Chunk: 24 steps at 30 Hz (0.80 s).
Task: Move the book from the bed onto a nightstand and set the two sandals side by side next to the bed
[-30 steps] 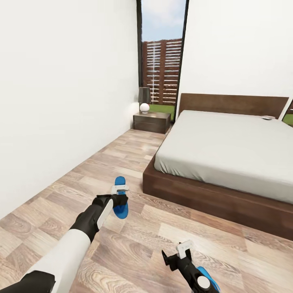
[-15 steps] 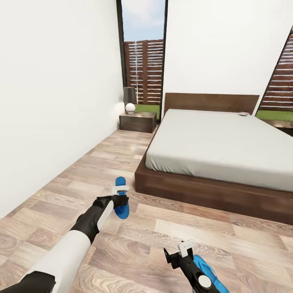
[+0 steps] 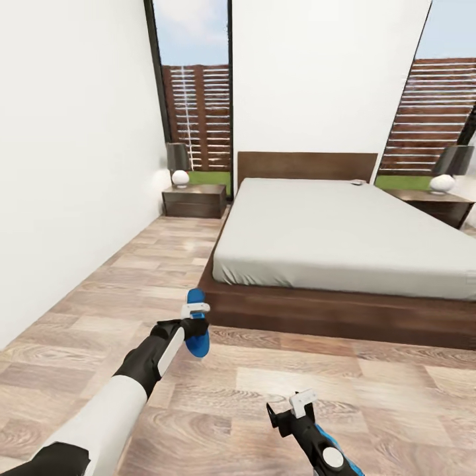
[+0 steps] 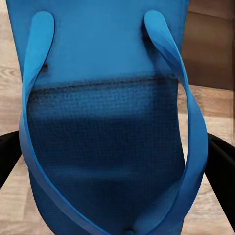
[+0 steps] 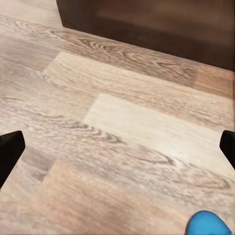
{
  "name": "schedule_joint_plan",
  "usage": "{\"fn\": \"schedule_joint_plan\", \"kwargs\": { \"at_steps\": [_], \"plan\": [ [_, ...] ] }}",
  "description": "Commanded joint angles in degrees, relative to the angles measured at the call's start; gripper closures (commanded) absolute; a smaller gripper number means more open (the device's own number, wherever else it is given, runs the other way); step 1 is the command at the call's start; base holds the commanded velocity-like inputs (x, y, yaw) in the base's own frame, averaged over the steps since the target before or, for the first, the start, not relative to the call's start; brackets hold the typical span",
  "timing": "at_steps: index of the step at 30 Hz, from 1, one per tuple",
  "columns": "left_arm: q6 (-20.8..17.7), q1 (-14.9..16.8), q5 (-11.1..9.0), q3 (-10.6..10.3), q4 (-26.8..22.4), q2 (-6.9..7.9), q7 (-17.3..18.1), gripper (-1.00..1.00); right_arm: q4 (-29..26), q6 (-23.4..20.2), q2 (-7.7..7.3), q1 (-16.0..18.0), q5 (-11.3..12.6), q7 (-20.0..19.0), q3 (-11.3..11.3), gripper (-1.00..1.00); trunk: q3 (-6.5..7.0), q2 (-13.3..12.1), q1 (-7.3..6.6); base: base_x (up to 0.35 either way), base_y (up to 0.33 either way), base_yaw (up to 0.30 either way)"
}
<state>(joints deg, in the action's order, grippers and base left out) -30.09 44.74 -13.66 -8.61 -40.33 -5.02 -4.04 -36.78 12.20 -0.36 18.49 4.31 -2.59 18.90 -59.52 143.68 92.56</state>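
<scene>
My left gripper (image 3: 196, 320) is shut on a bright blue sandal (image 3: 197, 334), holding it off the wood floor near the bed's foot corner. In the left wrist view this sandal (image 4: 107, 127) lies between the black fingers (image 4: 223, 169). My right gripper (image 3: 299, 408) is open above the floor, with bare planks between its fingertips (image 5: 10, 152). The other sandal (image 3: 336, 449) shows under the right forearm, its blue tip (image 5: 208, 226) at the right wrist view's edge. The bed (image 3: 330, 231) stands ahead. A small flat thing by the headboard, apparently the book (image 3: 357, 182), is too small to tell.
A dark nightstand (image 3: 194, 200) with a lamp (image 3: 177, 162) stands left of the bed by the white wall. A second nightstand (image 3: 430, 201) with a lamp (image 3: 449, 165) stands at the right. Open wood floor (image 3: 132, 277) runs between wall and bed.
The whole view has swung to the right, bringing the second nightstand and window into sight. Both arms keep their places in the picture, and the left gripper still holds the sandal.
</scene>
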Motion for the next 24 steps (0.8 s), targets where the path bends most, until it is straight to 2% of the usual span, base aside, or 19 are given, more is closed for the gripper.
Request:
{"fn": "schedule_joint_plan", "kwargs": {
  "at_steps": [1, 7, 8, 9, 10, 11, 13, 15, 18, 21, 24],
  "plan": [
    [-0.23, 0.00, -0.58, -0.18, -0.13, 0.06, -0.40, 1.00, 0.04, 0.20, -0.04, 0.05, 0.45, -0.14, 0.18, -1.00, -0.03, 0.02, -0.01, 0.016, 0.274, -0.292],
    [-0.30, -0.08, -0.49, -0.34, -0.17, 0.06, -0.25, 1.00, 0.04, 0.20, -0.08, 0.05, 0.51, -0.14, 0.18, -1.00, 0.10, 0.02, -0.01, 0.114, 0.232, -0.292],
    [-0.34, -0.09, -0.44, -0.80, -0.17, 0.07, -0.22, 1.00, 0.04, 0.20, -0.08, 0.05, 0.52, -0.12, 0.18, -1.00, 0.13, 0.02, -0.01, 0.225, 0.208, -0.292],
    [-0.36, -0.09, -0.40, -2.23, -0.26, 0.06, -0.23, 1.00, 0.03, 0.18, -0.10, 0.05, 0.52, -0.11, 0.16, -1.00, 0.15, 0.02, -0.01, 0.236, 0.209, -0.292],
    [-0.28, -0.09, -0.40, -13.18, -0.67, 0.09, -0.23, 1.00, -0.24, 0.12, -0.16, 0.05, 0.54, -0.03, 0.10, -1.00, 0.17, 0.02, -0.01, 0.252, 0.221, -0.292],
    [-0.26, -0.09, -0.42, -16.38, -0.82, 0.06, 0.21, 1.00, -0.26, 0.11, -0.16, 0.05, 0.61, 0.00, 0.07, -1.00, 0.20, 0.02, -0.01, 0.235, 0.246, -0.292],
    [-0.24, -0.09, -0.44, -18.76, -0.89, 0.06, 1.31, 1.00, -0.25, 0.11, -0.16, 0.05, 0.66, 0.02, 0.07, -1.00, 0.24, 0.02, -0.01, 0.219, 0.261, -0.292],
    [-0.12, -0.09, -0.32, -21.36, -0.96, 0.38, 6.18, 1.00, -0.21, 0.11, -0.17, 0.05, 0.82, 0.05, 0.02, -1.00, 0.29, 0.02, -0.01, 0.190, 0.284, -0.291],
    [0.08, -0.09, -0.22, -21.80, -0.95, 0.65, 8.63, 1.00, -0.08, 0.11, -0.17, 0.05, 1.05, 0.10, 0.00, -1.00, 0.36, 0.02, -0.01, 0.179, 0.291, -0.291],
    [0.12, -0.09, -0.16, -21.88, -0.95, 0.76, 9.13, 1.00, -0.05, 0.11, -0.17, 0.05, 1.17, 0.12, -0.03, -1.00, 0.44, 0.02, -0.01, 0.178, 0.292, -0.291],
    [0.12, -0.09, -0.11, -21.99, -0.90, 1.02, 10.49, 1.00, -0.05, 0.08, -0.08, 0.05, 1.19, 0.08, -2.19, -1.00, 0.52, 0.02, -0.01, 0.107, 0.304, -0.291]
  ]
}}
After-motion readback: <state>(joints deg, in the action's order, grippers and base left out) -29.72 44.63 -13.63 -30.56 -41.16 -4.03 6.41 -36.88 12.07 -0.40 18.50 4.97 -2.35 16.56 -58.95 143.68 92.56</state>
